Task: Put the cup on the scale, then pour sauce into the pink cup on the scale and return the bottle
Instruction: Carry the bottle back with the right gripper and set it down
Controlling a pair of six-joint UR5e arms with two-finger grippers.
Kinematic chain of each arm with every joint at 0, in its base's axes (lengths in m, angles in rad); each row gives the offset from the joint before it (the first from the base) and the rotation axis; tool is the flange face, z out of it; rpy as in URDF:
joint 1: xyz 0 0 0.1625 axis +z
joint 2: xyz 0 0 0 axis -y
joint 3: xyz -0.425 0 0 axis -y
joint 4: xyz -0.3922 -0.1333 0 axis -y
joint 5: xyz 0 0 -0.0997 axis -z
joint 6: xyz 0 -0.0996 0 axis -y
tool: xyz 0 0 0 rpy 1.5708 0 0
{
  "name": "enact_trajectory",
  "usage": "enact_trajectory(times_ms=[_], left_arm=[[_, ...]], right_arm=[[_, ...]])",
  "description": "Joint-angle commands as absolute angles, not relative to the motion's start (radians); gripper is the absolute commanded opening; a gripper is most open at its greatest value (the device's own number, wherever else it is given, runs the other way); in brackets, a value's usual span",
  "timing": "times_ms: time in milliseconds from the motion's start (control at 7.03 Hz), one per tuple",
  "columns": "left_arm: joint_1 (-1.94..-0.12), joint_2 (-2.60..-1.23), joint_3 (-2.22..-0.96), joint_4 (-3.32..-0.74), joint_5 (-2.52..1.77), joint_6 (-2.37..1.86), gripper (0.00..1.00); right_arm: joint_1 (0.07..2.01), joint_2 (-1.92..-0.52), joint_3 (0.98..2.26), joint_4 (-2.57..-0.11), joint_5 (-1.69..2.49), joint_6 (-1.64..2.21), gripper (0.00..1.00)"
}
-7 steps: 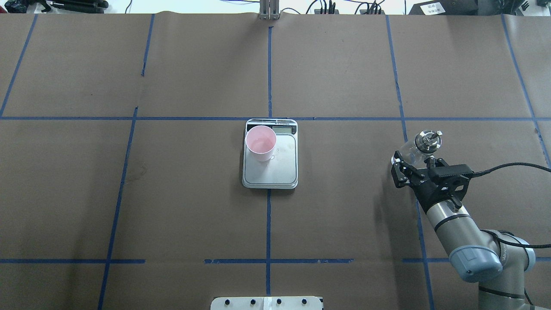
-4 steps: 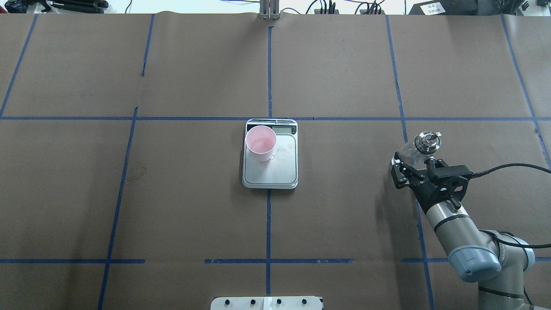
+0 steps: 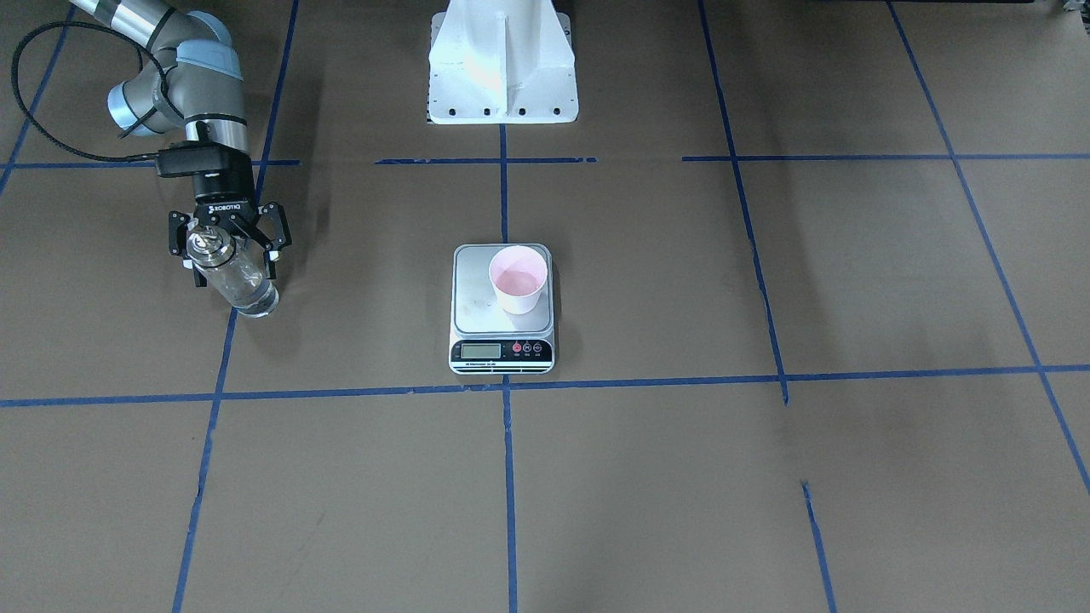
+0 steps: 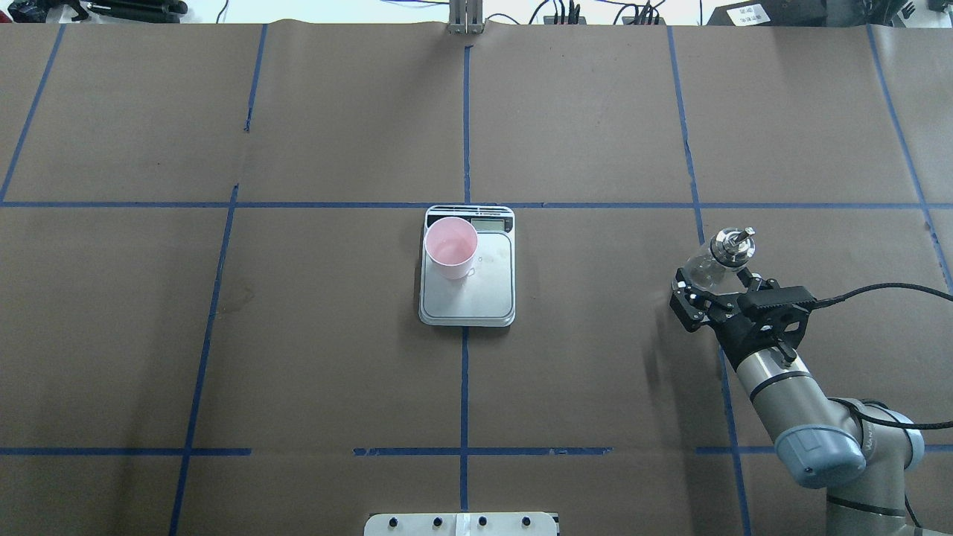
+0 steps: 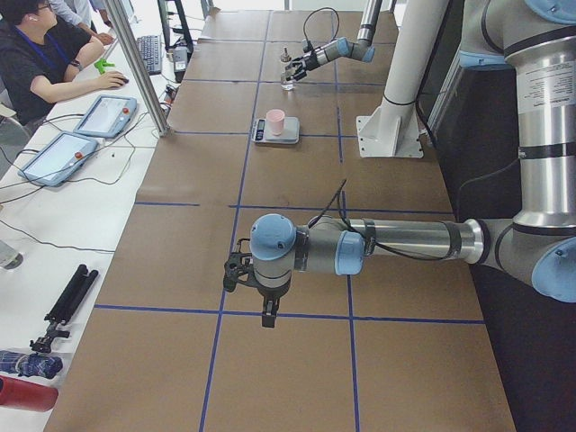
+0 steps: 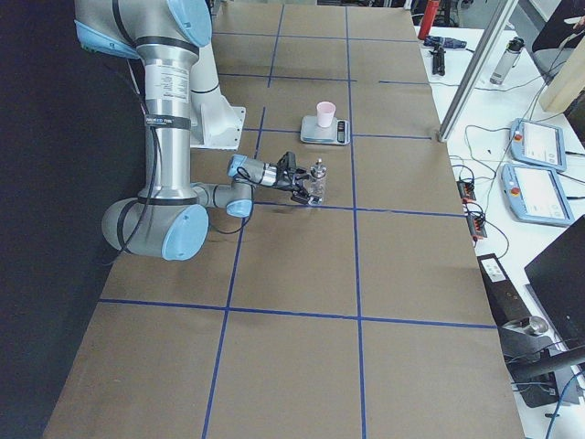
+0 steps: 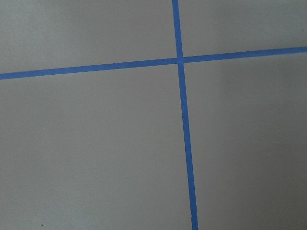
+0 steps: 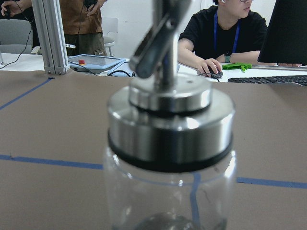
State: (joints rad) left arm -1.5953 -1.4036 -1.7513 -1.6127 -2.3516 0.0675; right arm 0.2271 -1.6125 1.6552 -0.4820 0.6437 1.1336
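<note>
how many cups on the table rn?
1. The cup stands on the scale, at the platform's display end, toward the robot's left. No others visible.

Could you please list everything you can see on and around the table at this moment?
cup: one, pink, upright on the scale's platform near its display end
scale: one, steel with a black display strip, mid-table
bottle: one, clear glass with a silver cap, on the robot's right side of the table
table: one, brown paper with a blue tape grid
pedestal: one, white, at the robot's edge of the table
tablets: two, grey, on the white side bench
operators: two, black shirt seated, brown shirt standing, beyond the bench
right pincer: one, black, open around the bottle
left pincer: one, black, over bare table, holding nothing visible
</note>
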Motion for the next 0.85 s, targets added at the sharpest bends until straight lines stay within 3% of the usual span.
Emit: enact_trajectory(times_ms=[0, 427, 712], left_arm=[[-1.595, -1.404, -1.752, -1.612, -2.352, 0.067, 1.0], [-1.594, -1.404, -1.75, -1.612, -2.352, 0.067, 1.0], [-1.594, -1.404, -1.752, -1.612, -2.353, 0.067, 1.0]], right_arm=[[0.227, -1.612, 1.66, -0.477, 0.644, 1.134, 1.0], [0.198, -1.628, 1.675, -0.465, 0.628, 1.134, 1.0], [0.125, -1.688, 1.675, -0.317, 0.591, 1.12, 1.0]])
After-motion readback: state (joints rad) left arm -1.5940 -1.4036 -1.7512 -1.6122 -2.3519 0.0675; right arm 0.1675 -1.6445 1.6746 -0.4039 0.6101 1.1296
